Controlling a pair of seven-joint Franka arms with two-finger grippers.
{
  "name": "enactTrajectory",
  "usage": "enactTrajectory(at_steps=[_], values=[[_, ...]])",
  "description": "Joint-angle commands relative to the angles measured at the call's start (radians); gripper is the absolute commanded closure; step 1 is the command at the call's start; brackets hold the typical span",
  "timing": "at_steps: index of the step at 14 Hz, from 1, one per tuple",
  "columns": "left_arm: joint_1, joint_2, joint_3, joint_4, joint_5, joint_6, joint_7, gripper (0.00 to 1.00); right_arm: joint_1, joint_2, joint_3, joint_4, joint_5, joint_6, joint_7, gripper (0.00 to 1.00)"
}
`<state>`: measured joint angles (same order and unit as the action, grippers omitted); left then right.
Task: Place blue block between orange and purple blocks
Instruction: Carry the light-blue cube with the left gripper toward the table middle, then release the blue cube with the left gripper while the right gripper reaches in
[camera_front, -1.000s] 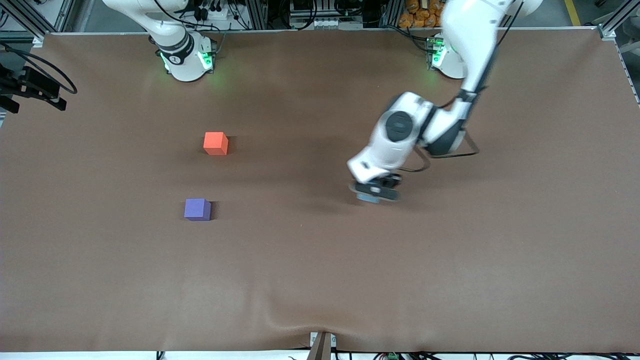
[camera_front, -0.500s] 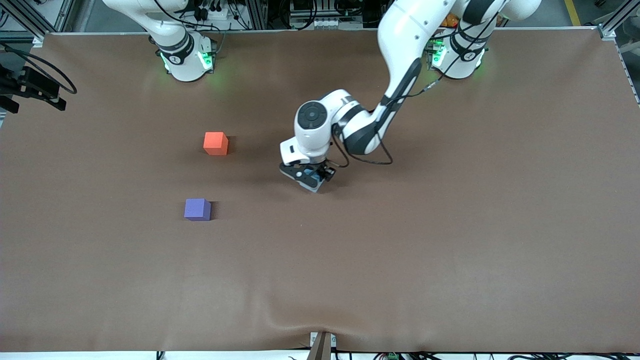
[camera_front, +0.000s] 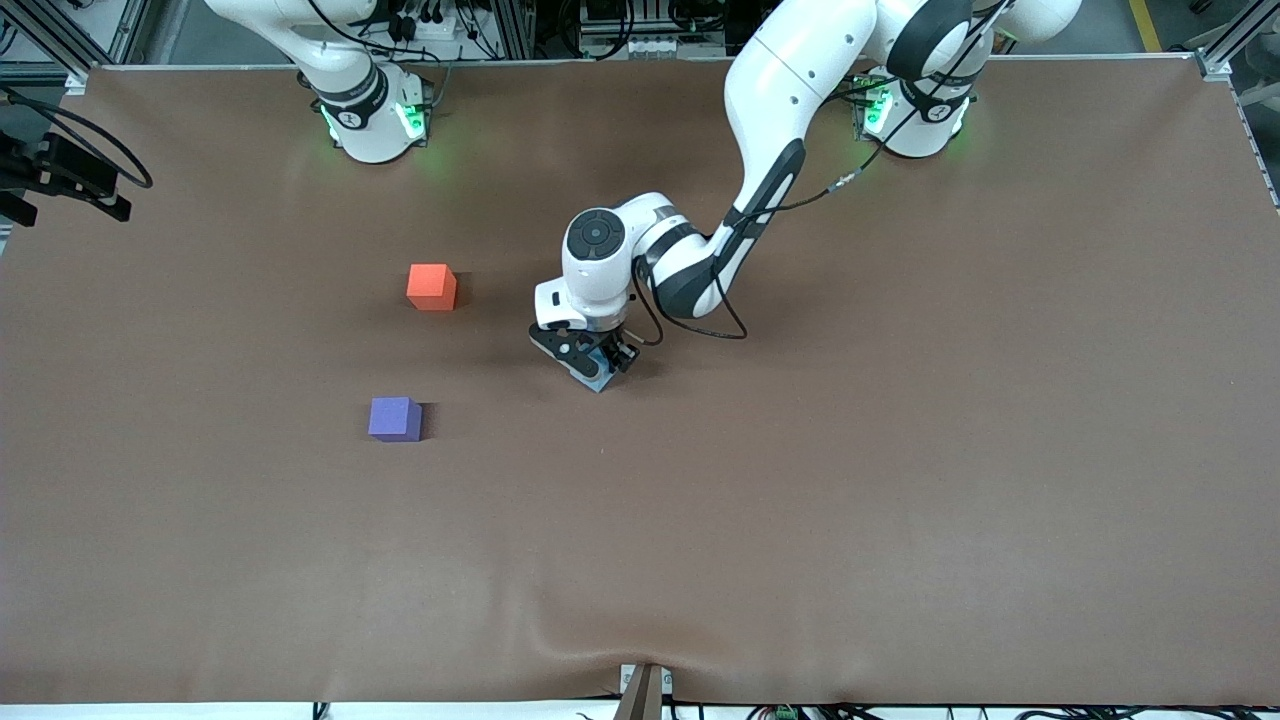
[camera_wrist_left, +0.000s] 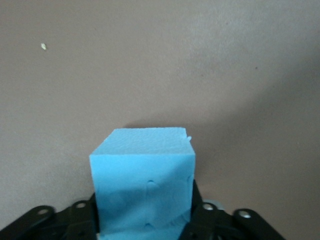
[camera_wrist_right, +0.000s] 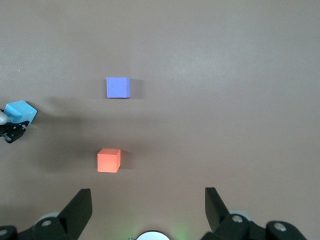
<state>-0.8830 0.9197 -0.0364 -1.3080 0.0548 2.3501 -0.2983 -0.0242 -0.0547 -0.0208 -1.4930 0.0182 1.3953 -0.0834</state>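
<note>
My left gripper (camera_front: 595, 368) is opening around the blue block (camera_front: 598, 378), low over the table's middle, toward the left arm's end from the other two cubes. The sky-blue cube fills the left wrist view (camera_wrist_left: 144, 182), between the opening black fingers (camera_wrist_left: 207, 215). It also shows in the right wrist view (camera_wrist_right: 21, 111). The orange block (camera_front: 431, 286) sits on the brown table, and the purple block (camera_front: 394, 418) lies nearer to the front camera than it, with a gap between them. Both show in the right wrist view, orange (camera_wrist_right: 108, 160) and purple (camera_wrist_right: 118, 87). My right gripper (camera_wrist_right: 147, 210) is open, high over its base.
The brown cloth (camera_front: 800, 500) covers the whole table. The right arm's base (camera_front: 370, 115) and the left arm's base (camera_front: 905, 115) stand along the edge farthest from the front camera. A black clamp with cables (camera_front: 60, 175) sticks in at the right arm's end.
My left gripper has carried the blue block across the table toward the orange and purple blocks, slowing over the last half second. The right arm and the two cubes have not moved.
</note>
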Motion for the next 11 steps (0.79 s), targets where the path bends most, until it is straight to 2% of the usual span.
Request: enactTrajectory(at_steps=[1, 5, 8, 11], values=[[-0.010, -0.008, 0.016, 0.024, 0.020, 0.005, -0.030, 0.00, -0.026, 0.010, 0.016, 0.022, -0.001, -0.016, 0.008, 0.00], [0.021, -0.135, 0.023, 0.021, 0.014, -0.069, -0.030, 0.00, -0.026, 0.056, 0.016, 0.022, -0.001, -0.015, 0.010, 0.00], [0.120, -0.318, 0.021, 0.009, 0.013, -0.266, -0.021, 0.00, -0.008, 0.182, 0.021, 0.022, -0.007, -0.015, 0.005, 0.00], [0.267, -0.468, 0.015, 0.006, 0.008, -0.504, 0.055, 0.00, -0.008, 0.236, 0.022, 0.023, 0.005, -0.007, -0.001, 0.00]])
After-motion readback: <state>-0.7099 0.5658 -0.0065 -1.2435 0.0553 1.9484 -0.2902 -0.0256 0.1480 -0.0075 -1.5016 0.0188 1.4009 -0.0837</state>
